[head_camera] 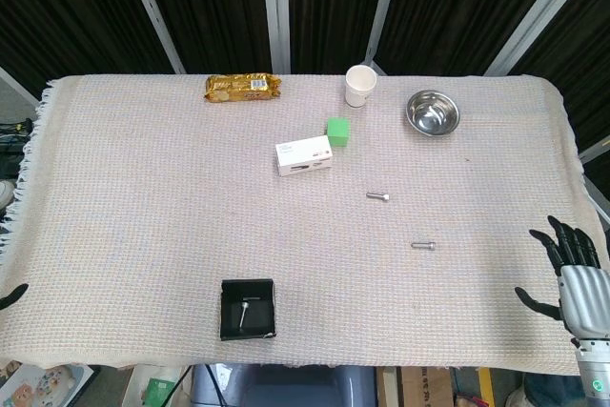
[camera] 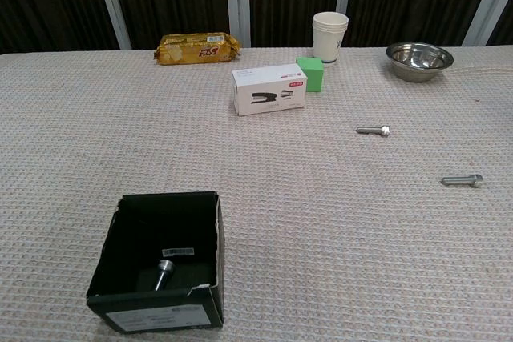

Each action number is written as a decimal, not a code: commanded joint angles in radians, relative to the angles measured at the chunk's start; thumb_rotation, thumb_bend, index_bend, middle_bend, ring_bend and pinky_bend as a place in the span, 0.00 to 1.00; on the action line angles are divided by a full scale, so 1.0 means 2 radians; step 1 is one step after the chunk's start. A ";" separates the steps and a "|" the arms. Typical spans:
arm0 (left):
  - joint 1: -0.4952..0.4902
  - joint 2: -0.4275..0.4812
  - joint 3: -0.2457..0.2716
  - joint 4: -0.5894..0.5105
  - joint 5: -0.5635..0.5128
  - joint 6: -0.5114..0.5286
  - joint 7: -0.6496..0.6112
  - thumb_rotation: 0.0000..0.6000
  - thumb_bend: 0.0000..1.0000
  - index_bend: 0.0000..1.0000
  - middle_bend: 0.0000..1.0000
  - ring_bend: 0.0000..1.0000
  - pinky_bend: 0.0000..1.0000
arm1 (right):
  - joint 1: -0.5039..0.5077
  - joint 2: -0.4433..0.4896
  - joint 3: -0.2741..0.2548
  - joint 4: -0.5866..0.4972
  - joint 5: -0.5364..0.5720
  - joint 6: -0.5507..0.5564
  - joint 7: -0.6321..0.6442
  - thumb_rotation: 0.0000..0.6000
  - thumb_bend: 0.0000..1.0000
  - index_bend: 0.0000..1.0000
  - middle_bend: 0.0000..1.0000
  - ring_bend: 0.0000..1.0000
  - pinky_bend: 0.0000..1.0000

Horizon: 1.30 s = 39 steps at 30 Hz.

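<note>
at the lower right of the head view, the right hand is hovering at the table's edge with its fingers spread wide, holding nothing. nearest to it, a bolt is lying on the woven cloth, well apart from the hand, to its left. a second bolt is resting further up and left. at the far lower left edge, only a dark fingertip of the left hand is showing, and i cannot tell how it is set. in the lower middle, a black box is holding a third bolt. toward the upper middle are sitting a white carton, a green block, a paper cup, a steel bowl and a snack packet.
</note>
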<state>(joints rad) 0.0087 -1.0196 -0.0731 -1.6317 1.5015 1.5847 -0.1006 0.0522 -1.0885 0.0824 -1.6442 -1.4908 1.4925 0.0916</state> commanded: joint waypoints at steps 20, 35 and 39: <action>0.005 -0.005 -0.004 -0.014 -0.020 0.008 0.027 1.00 0.04 0.05 0.01 0.00 0.12 | 0.000 -0.014 -0.001 -0.021 0.021 -0.012 -0.021 1.00 0.17 0.21 0.00 0.00 0.00; 0.005 -0.006 -0.006 -0.021 -0.027 0.006 0.039 1.00 0.04 0.05 0.01 0.00 0.12 | 0.092 -0.070 0.051 -0.061 0.133 -0.137 -0.105 1.00 0.17 0.34 0.00 0.00 0.00; 0.005 -0.005 -0.006 -0.021 -0.028 0.006 0.038 1.00 0.04 0.05 0.01 0.00 0.12 | 0.121 -0.101 0.070 -0.047 0.185 -0.155 -0.148 1.00 0.17 0.35 0.00 0.00 0.00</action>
<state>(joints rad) 0.0178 -1.0303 -0.0859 -1.6733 1.4447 1.5973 -0.0239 0.2478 -1.2431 0.1879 -1.7509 -1.1845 1.2200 -0.1447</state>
